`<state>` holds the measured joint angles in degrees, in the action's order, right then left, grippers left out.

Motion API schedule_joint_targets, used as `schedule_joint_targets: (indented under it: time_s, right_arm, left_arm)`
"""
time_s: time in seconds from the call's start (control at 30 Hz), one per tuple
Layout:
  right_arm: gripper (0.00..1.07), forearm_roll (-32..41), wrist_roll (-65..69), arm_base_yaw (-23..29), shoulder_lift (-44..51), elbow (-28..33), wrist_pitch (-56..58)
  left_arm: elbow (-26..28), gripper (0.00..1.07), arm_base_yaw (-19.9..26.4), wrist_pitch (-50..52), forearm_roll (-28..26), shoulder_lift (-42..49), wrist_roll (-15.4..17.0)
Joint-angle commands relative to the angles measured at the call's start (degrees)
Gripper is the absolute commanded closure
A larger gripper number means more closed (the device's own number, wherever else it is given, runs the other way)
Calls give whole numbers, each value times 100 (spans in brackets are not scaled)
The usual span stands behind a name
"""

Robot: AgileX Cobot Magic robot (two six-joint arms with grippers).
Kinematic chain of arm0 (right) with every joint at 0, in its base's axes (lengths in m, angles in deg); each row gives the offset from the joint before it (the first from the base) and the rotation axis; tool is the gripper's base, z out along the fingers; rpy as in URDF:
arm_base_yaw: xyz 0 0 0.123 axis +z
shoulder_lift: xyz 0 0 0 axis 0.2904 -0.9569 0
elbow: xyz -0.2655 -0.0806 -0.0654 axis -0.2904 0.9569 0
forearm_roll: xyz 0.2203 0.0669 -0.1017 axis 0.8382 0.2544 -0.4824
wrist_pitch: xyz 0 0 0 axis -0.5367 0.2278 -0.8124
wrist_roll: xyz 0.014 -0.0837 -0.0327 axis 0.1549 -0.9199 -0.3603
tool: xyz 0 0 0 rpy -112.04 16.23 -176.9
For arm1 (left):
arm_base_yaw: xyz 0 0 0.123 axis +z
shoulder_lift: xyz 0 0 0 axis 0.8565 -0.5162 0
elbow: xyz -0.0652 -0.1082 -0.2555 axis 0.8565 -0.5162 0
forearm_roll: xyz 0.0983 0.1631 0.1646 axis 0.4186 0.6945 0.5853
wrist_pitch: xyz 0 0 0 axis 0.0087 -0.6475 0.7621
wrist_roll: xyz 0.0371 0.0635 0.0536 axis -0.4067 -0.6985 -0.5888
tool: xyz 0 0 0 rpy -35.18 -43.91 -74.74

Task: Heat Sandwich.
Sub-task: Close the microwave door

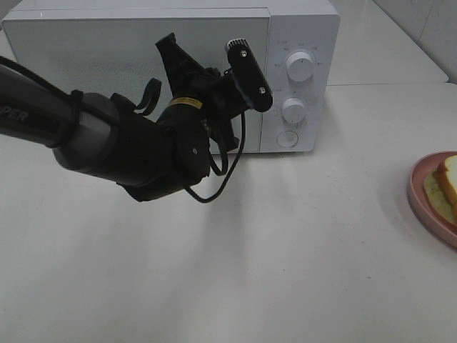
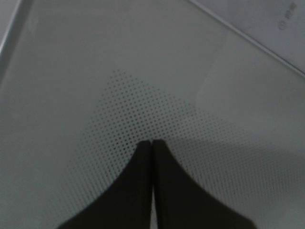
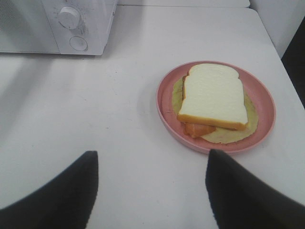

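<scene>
The sandwich (image 3: pixel 214 95), white bread slices with golden crust, lies on a round pink plate (image 3: pixel 164 109) on the table; in the high view the sandwich (image 1: pixel 448 179) shows at the right edge. The white microwave (image 1: pixel 300 21) stands at the back with its door (image 1: pixel 107 50) closed. My left gripper (image 2: pixel 151 141) is shut and empty, its tips right up against the dotted door glass (image 2: pixel 143 109); in the high view the left gripper (image 1: pixel 214 75) is in front of the door's right part. My right gripper (image 3: pixel 151 155) is open and empty, above the table, short of the plate.
The microwave's control panel has two knobs (image 1: pixel 300 66) (image 1: pixel 293 109) and a round button (image 1: pixel 287 138). The left arm (image 1: pixel 107 139) stretches across the table's left half. The plate (image 1: pixel 421 193) sits at the table's right edge.
</scene>
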<state>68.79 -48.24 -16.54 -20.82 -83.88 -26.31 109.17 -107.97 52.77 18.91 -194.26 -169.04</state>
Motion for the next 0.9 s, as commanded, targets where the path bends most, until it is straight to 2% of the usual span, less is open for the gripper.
schedule_joint_targets:
  time_s: [0.03,0.17,0.4,0.53,0.63,0.73,0.8,0.9]
  right_arm:
    - [44,-23,17,-29,149,11,-23]
    - [44,-23,17,-29,149,11,-23]
    - [45,-23,17,-29,149,11,-23]
    - [45,-23,17,-29,149,11,-23]
    - [45,-23,17,-29,149,11,-23]
    - [45,-23,17,-29,149,11,-23]
    - [45,-23,17,-29,149,11,-23]
    - [45,-23,17,-29,149,11,-23]
  left_arm:
    - [223,107,315,160,17,-23,-6]
    - [241,107,470,160,264,-23,-6]
    - [235,107,395,166,138,-23,6]
    - [235,107,269,-17,-269,52,11]
    - [223,107,189,-447,-814,223,11]
    - [223,107,160,-521,-1049,286,11]
    - [223,107,126,-871,-1495,476,11]
    - [223,107,126,-1335,-1799,630,11]
